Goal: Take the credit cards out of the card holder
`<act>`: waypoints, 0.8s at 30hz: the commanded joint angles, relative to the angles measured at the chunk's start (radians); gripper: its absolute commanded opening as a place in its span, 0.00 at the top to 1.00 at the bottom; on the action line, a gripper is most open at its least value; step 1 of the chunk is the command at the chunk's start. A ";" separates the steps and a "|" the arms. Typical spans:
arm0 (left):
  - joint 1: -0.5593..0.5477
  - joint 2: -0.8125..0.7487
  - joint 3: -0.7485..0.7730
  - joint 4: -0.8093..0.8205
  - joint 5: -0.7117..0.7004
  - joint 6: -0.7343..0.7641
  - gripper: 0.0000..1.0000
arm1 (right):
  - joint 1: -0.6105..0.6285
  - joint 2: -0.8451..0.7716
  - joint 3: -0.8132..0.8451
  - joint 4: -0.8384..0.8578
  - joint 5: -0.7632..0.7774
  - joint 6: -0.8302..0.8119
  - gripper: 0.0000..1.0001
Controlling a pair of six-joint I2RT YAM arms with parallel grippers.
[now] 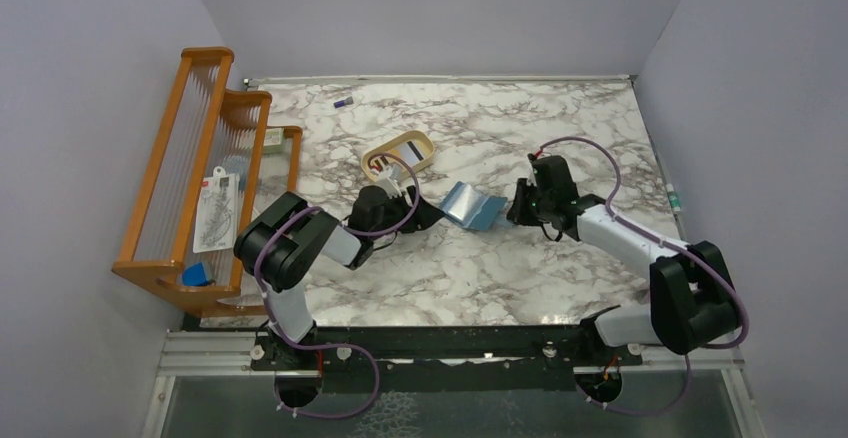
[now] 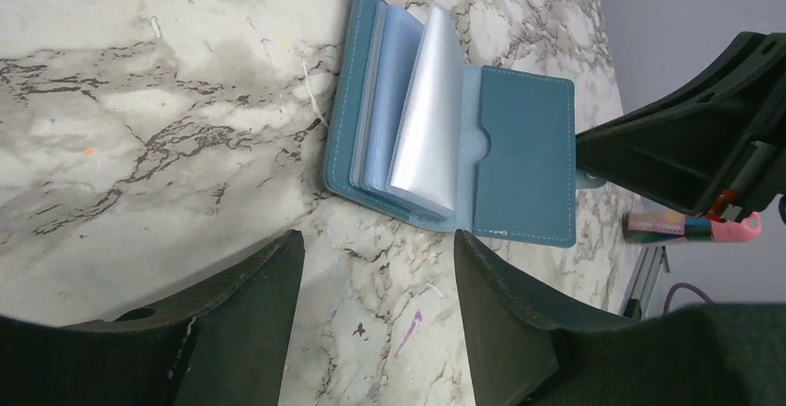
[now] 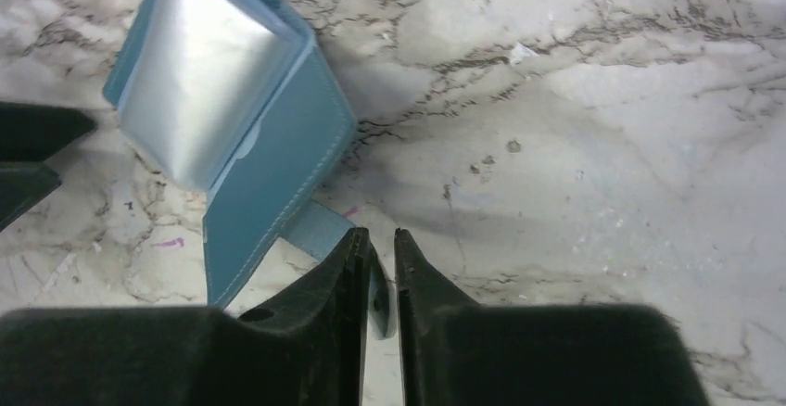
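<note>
Near the middle of the marble table [image 1: 560, 118] the card holder [image 1: 473, 206] is laid open, its teal covers spread and its clear plastic sleeves [image 2: 422, 109] fanned upward between them. Whether cards remain inside the sleeves cannot be told, since only a silvery sheen is shown. The left gripper [image 2: 378, 239] is held low at the holder's left side with its fingers spread wide; nothing is held between them and the holder is not touched. The right gripper [image 3: 379, 234] is set at the opposite side, its fingers [image 3: 343, 276] brought almost together. The pale blue snap tab [image 3: 320, 228] is seen running under the narrow gap between them, but the holder is not pinched by its tab. Farther back on the table, near the left gripper, a tan oval tray [image 1: 368, 165] is found, and more than one credit card [image 1: 402, 148], one of them pale with a dark stripe, is lying in it. Along the table's left edge a wooden rack [image 1: 208, 55] is stood, with a few small items kept in it
</note>
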 commanded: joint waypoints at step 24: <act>-0.019 0.134 0.211 -0.081 -0.028 0.082 0.47 | -0.029 -0.082 -0.099 0.232 -0.152 0.109 0.00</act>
